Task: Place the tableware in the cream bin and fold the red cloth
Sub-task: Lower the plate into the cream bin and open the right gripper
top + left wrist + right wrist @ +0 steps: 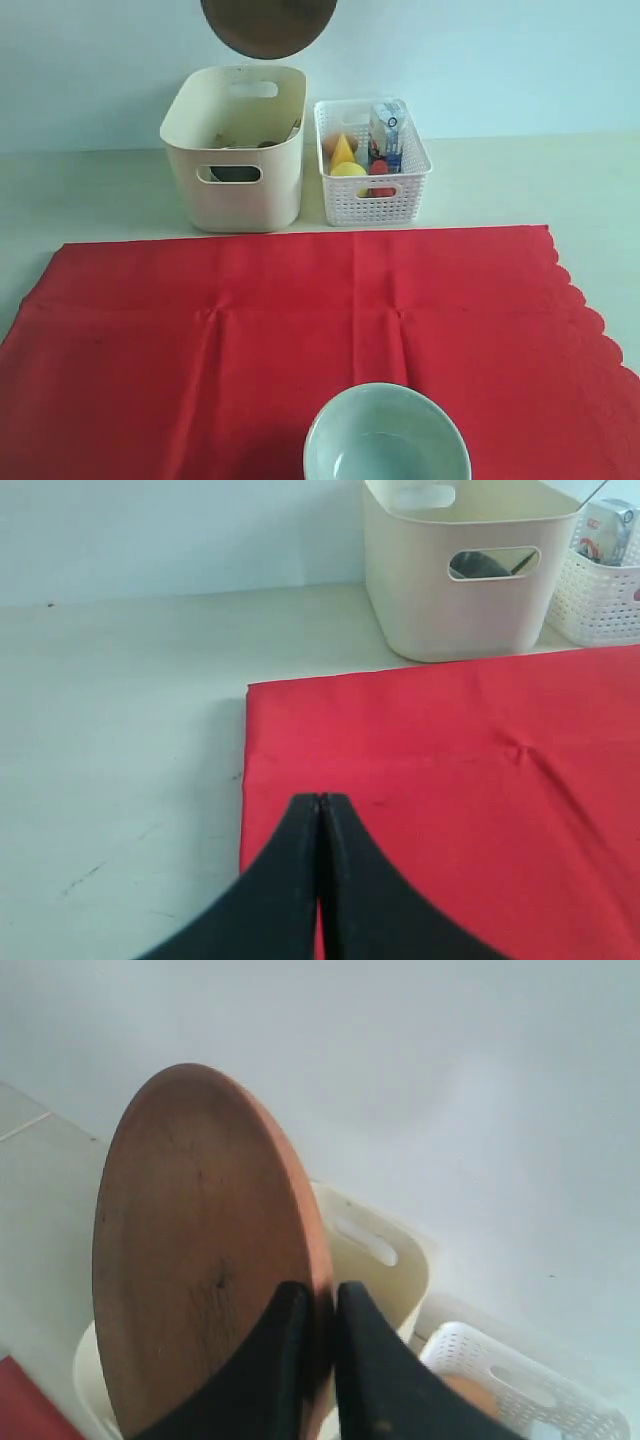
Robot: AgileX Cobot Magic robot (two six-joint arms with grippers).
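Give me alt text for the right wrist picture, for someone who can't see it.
The right pincer grips the rim of a round brown wooden plate, held on edge above the cream bin. A white lattice basket stands beside the bin.

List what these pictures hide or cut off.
All in the exterior view:
Wooden plate: upper part cut by the top edge, so the grip on it is unseen there.
Cream bin: its wall hides the contents; only dark shapes show through the handle cutout.
Bowl: near side cut by the bottom edge.
White basket: the lattice hides its lower items.
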